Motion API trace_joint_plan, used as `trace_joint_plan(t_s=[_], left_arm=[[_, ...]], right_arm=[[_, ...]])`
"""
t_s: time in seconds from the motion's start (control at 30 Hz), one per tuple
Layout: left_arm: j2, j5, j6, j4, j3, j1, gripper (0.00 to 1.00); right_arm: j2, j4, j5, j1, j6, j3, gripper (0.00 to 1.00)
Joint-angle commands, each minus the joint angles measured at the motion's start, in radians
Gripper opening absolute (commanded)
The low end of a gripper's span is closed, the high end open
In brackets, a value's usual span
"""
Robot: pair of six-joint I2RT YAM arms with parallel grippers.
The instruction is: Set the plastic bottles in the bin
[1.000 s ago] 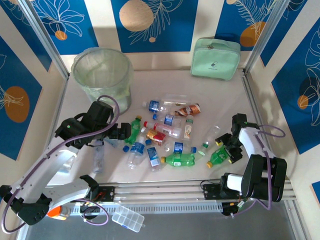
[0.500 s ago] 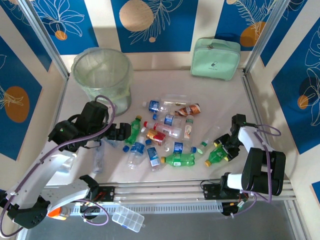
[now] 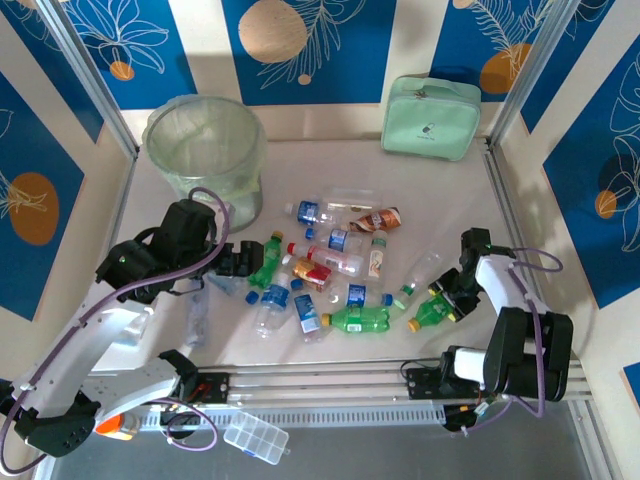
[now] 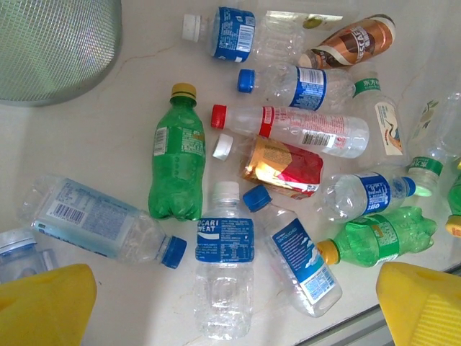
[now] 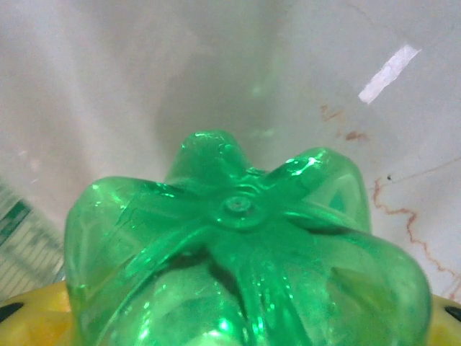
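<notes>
White-black arms (image 3: 105, 335), purple cables (image 3: 226, 212), yellow tool fingers (image 4: 43, 306).

A robotics lab test cell. Aluminium frame posts (image 3: 90, 80) and blue leaf-patterned panels (image 3: 310, 35) wall in a white table (image 3: 440, 190). Two robot arms (image 3: 100, 330) are bolted to an aluminium rail (image 3: 330, 378) at its near edge.

bright green bottle (image 5: 238, 245) — clear bottles (image 4: 225, 267) with blue labels, mint-green case (image 3: 431, 118).

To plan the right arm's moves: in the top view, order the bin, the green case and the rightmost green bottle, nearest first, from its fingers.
1. The green bottle, between the right fingers, near right.
2. The green case, far right.
3. The bin, far left.
</notes>
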Motion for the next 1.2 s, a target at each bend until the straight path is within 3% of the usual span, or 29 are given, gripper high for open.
trace_joint_plan(t_s=[0.0, 0.27, 0.43, 0.63, 0.8, 0.9, 1.03, 1.17], left_arm=[[-0.003, -0.015, -0.001, 0.034, -0.012, -0.006, 0.99], [0.005, 0.054, 0.017, 0.15, -0.023, -0.006, 0.99], [0.035, 0.147, 0.052, 0.2, -0.022, -0.006, 0.99], [0.086, 0.311, 0.031, 0.341, -0.046, -0.007, 0.99], [0.181, 0.507, -0.033, 0.503, -0.054, -0.018, 0.99], [0.222, 0.599, -0.063, 0.629, -0.064, -0.03, 0.99], [0.288, 0.744, -0.139, 0.832, -0.07, -0.033, 0.99], [0.345, 0.841, -0.208, 0.999, -0.068, -0.053, 0.99]], right_arm=[[-0.072, -0.098, 0.011, 0.025, 0.033, 0.051, 0.53], [-0.21, -0.174, -0.042, 0.071, 0.036, 0.175, 0.44], [-0.254, -0.211, -0.105, 0.119, -0.002, 0.334, 0.44], [-0.23, -0.151, -0.311, 0.228, -0.032, 0.493, 0.45], [-0.278, 0.01, -0.31, 0.345, 0.043, 0.501, 0.45], [-0.302, 0.195, -0.351, 0.388, 0.109, 0.444, 0.45], [-0.286, 0.36, -0.295, 0.488, 0.084, 0.427, 0.46], [-0.264, 0.508, -0.321, 0.51, 0.086, 0.411, 0.47]])
